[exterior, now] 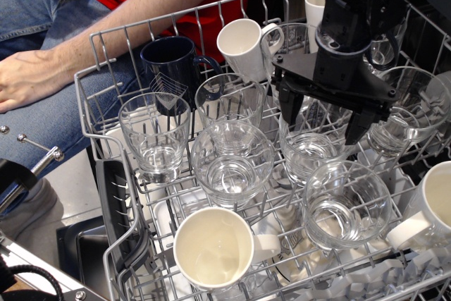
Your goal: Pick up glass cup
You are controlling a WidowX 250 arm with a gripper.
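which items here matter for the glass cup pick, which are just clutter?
In play:
- wide round-bellied clear glass cup
- black gripper, open

Clutter:
- tall straight clear tumbler
- navy mug
- white handled mug
- wire dish rack

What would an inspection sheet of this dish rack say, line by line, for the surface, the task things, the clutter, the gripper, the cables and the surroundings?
Surface: a wire dish rack, crowded with drinkware.
Job's things: the glass cup, wide and round, sits upright at front right, below the gripper and not held.
Clutter: a round glass at the centre, a straight tumbler at left, a dark blue mug, a white mug at the back, a white mug in front.
Gripper: the gripper is open, over a glass behind the cup.
Cables: a black cable at front left, and more on the robot arm.
Surroundings: a person in a red shirt and jeans sits behind the rack.
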